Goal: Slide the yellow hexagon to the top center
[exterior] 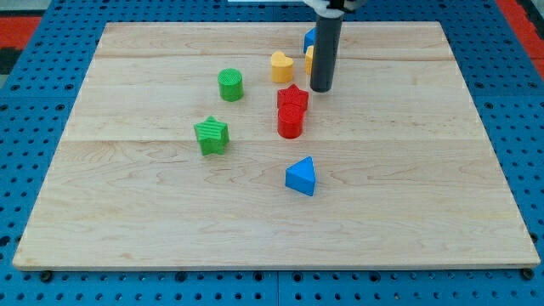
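My tip (pixel 320 88) rests on the board near the view's top centre. A yellow block (pixel 309 59), partly hidden behind the rod, sits just left of it; its shape cannot be made out. Another yellow block (pixel 282 66), heart-like in shape, lies further left. A blue block (pixel 310 37) peeks out behind the rod above the hidden yellow one. My tip is just above and right of the red star (pixel 292 98).
A red cylinder (pixel 290 124) sits right below the red star. A green cylinder (pixel 230 84) and a green star (pixel 212 135) lie to the left. A blue triangle (pixel 301 177) lies below centre. The wooden board (pixel 127 221) ends on a blue pegboard.
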You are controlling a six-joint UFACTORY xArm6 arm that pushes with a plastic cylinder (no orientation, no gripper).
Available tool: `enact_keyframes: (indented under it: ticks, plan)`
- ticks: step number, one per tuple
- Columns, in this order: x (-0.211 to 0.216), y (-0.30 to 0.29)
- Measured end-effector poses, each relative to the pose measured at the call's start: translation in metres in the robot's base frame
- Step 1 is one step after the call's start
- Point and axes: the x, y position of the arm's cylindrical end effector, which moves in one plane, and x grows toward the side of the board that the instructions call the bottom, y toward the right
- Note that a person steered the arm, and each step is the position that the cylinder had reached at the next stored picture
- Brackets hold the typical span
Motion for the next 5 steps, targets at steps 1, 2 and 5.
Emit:
enact_keyframes:
  ticks: [1,2,5]
  plan:
    - [-0.014,-0.003]
    - [-0.024,0.012]
    - [-0.046,0.048]
